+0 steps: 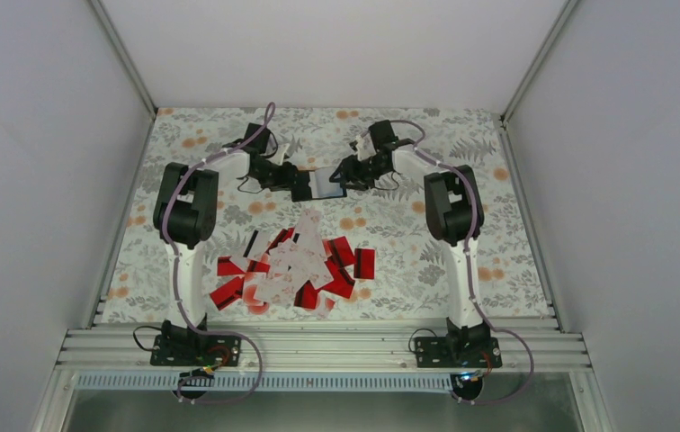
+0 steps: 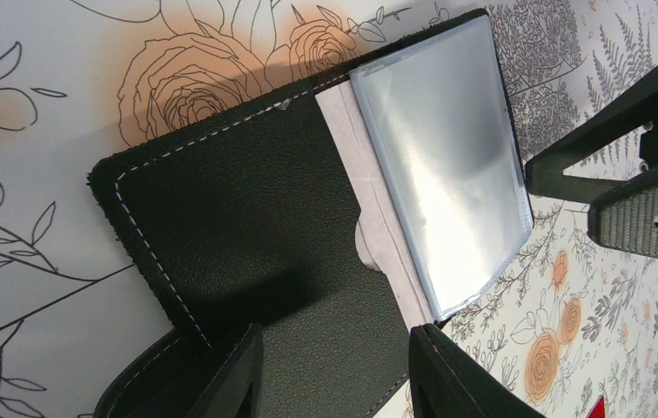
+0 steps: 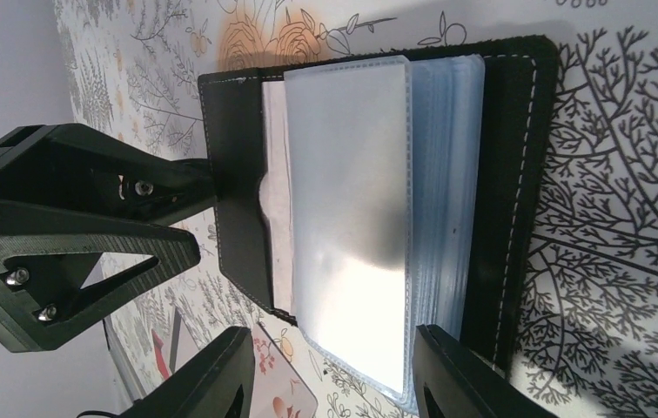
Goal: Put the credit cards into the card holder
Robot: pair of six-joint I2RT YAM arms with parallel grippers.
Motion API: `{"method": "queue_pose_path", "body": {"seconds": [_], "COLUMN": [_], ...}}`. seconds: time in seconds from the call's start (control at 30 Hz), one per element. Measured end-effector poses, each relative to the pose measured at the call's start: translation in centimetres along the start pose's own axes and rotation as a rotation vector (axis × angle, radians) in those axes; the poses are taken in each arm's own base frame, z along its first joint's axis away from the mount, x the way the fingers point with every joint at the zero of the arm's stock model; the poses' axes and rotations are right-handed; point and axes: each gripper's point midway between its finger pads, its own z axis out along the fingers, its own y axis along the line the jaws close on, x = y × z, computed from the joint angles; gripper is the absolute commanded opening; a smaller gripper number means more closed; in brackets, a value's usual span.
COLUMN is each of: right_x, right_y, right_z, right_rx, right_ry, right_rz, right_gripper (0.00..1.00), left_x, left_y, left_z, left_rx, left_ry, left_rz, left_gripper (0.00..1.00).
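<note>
Red and white flat credit cards (image 1: 291,265) heaped basewards of black folding card holder (image 1: 325,183); left pincer (image 2: 336,338) and right pincer (image 3: 334,338) both gape, left nearer.

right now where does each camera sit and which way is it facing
top external: above and behind the arms, looking down at the table; both arms, bases and credit cards show.
left wrist: by the left gripper, facing the open card holder; its fingers at bottom.
right wrist: by the right gripper, facing it from the other side; its fingers at bottom.
both wrist views share the card holder.
</note>
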Motion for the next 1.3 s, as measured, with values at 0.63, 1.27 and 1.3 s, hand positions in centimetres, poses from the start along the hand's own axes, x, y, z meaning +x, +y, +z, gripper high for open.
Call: {"method": "queue_pose_path", "body": {"seconds": [0.63,1.27,1.3], "right_x": [-0.4,0.0,0.1], "right_y": [0.0,2.9,3.3], "right_z": [0.8,2.7,2.9], "right_rx": [-0.009,-0.117,-0.128], "right_ry": [0.006,0.066,0.071], "right_rz": [-0.006,-0.058,-0.069], "right_gripper": [0.44,0.44,0.44], "left_x": [0.0,0.1,0.1], "left_y": [0.0,-0.2,-0.3], "left_z": [0.0,0.0,0.0], "left_rx": [0.0,0.013,0.018], "left_ry": [0.0,0.003,0.006], "left_rz": [0.0,-0.016,-0.023], "left_gripper": [0.43,0.43,0.43]}}
